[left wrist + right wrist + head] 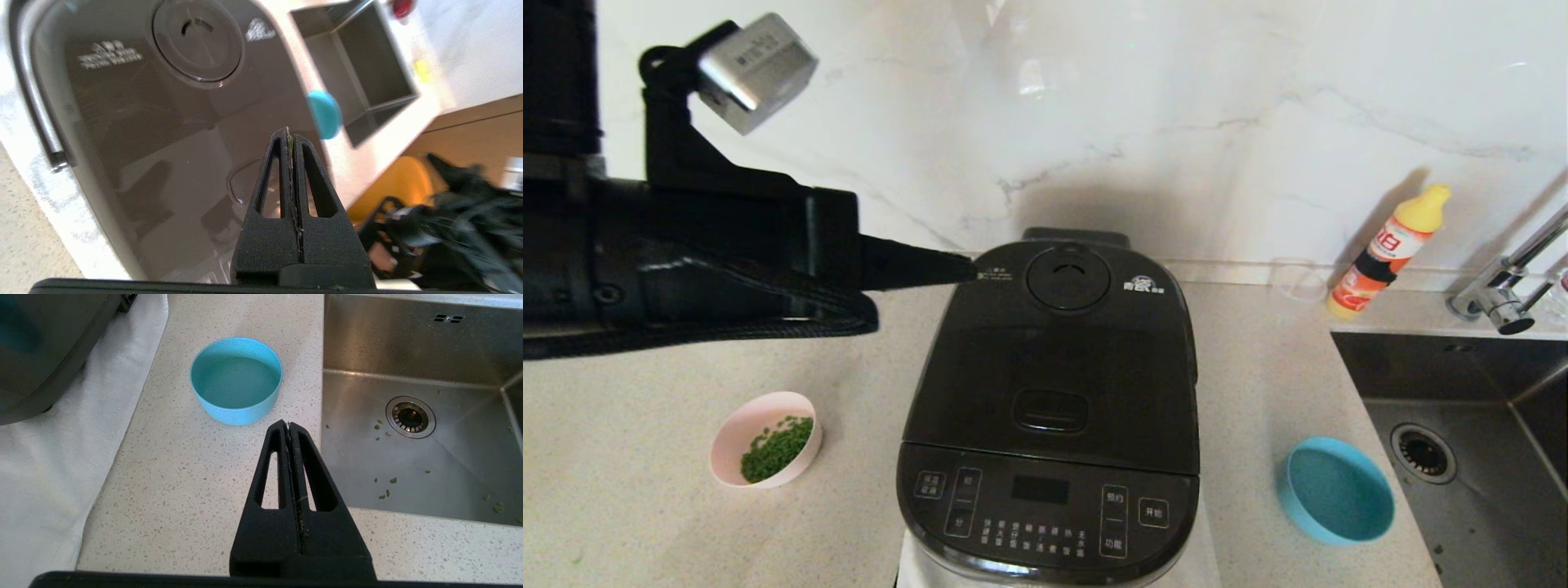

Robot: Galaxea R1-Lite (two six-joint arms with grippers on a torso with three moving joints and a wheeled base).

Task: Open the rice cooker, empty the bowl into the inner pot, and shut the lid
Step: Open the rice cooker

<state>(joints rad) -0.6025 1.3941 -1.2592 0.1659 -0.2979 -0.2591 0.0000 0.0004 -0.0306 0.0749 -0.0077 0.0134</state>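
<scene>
The black rice cooker (1049,498) stands in the middle of the counter with its lid (1062,359) shut; the inner pot is hidden. The lid also shows in the left wrist view (163,114). A pink bowl (765,438) with chopped greens sits left of the cooker. An empty blue bowl (1335,490) sits to its right and also shows in the right wrist view (237,379). My left gripper (968,268) is shut and empty, raised above the lid's back left corner (289,132). My right gripper (288,426) is shut and empty above the counter, near the blue bowl.
A steel sink (1486,441) with a faucet (1507,290) lies at the right. An orange bottle with a yellow cap (1390,249) and a clear glass (1297,282) stand by the marble wall. A white cloth (49,457) lies under the cooker.
</scene>
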